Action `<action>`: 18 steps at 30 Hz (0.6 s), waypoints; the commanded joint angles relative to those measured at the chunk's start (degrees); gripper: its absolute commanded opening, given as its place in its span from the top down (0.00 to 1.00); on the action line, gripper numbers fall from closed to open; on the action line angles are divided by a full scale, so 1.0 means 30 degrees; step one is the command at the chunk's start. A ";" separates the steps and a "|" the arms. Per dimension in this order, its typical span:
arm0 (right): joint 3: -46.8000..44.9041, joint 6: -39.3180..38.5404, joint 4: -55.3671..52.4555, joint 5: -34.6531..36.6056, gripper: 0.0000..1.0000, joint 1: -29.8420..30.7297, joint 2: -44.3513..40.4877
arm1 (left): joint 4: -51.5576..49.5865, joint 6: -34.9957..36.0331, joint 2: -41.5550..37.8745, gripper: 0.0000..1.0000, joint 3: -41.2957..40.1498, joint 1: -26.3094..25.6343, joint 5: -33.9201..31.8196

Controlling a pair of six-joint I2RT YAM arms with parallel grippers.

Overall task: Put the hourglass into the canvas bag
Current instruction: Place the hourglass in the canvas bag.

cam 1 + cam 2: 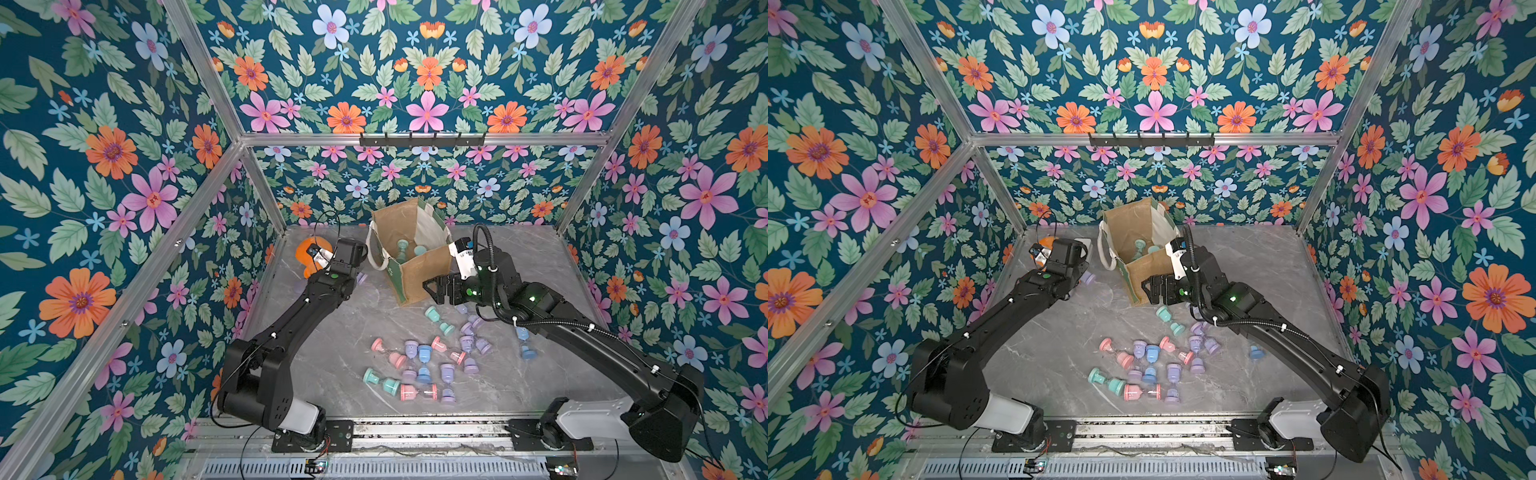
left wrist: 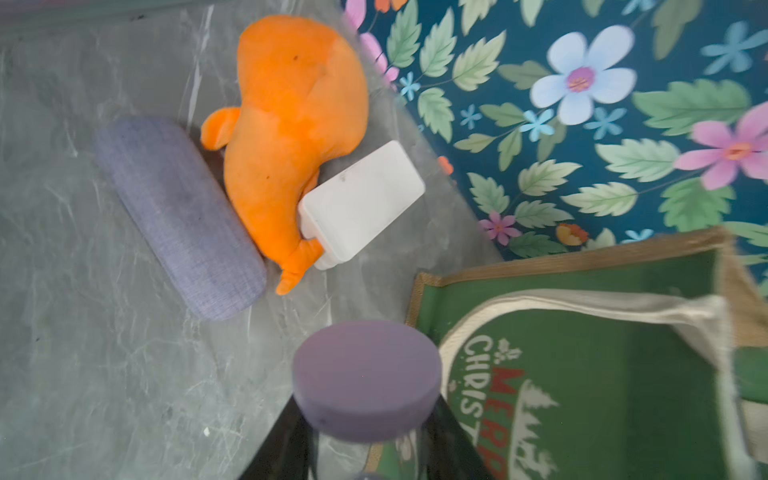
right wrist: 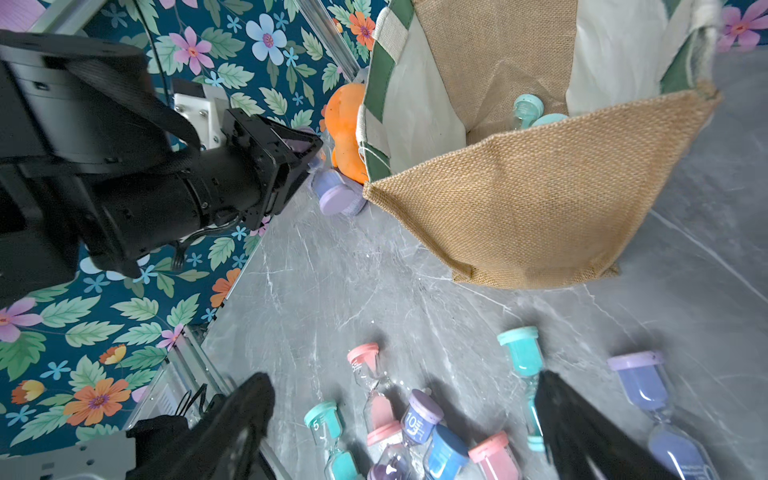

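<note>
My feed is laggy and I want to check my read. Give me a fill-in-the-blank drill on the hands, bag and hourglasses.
1. The left hand is shut on a ____ hourglass.
2. The right hand holds nothing; its jaws stand ____.
3. The hourglasses inside the canvas bag are ____ in colour.
4. The plush toy is ____.
Missing words: purple; open; teal; orange.
</note>
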 commanded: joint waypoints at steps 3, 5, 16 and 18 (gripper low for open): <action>0.0540 0.0442 -0.0805 0.0087 0.01 -0.0060 -0.0005 | -0.0187 0.2559 -0.0632 0.69 0.1875 -0.0468 0.0415; 0.0754 0.0550 -0.1009 0.0050 0.01 -0.0138 -0.0008 | -0.0083 0.2816 -0.0763 0.69 0.2587 -0.0702 0.0657; 0.0723 0.1416 -0.0932 -0.0398 0.01 -0.1340 -0.0345 | 0.0616 0.4670 0.2404 0.69 0.7988 -0.2804 0.2432; 0.0577 0.1463 -0.0733 -0.0532 0.01 -0.1577 -0.0387 | 0.0472 0.5012 0.3558 0.69 0.9297 -0.3240 0.2406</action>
